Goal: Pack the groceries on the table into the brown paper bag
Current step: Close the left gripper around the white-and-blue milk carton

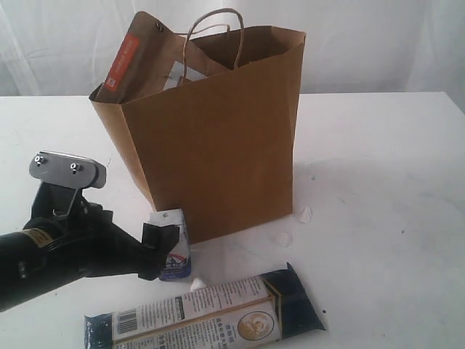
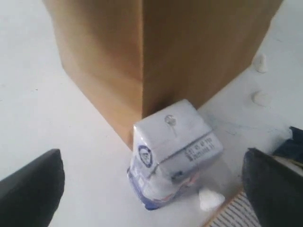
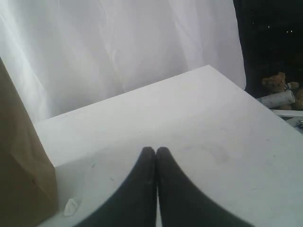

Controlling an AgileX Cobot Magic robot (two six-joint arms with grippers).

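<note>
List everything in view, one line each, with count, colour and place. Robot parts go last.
brown paper bag: one, brown, standing upright mid-table
brown pouch: one, brown with an orange label, inside the bag, top sticking out
small white-blue carton: one, white and blue, on the table beside the bag's front corner
long blue-white packet: one, blue and white, lying flat in front of the carton
white scraps: three, white, on the table near the bag's base
table: one, white
curtain: one, white, behind the table
teddy bear: one, brown, beyond the table
left gripper: one, black, open, carton ahead of its jaws, untouched
right gripper: one, black, shut, over bare table
</note>
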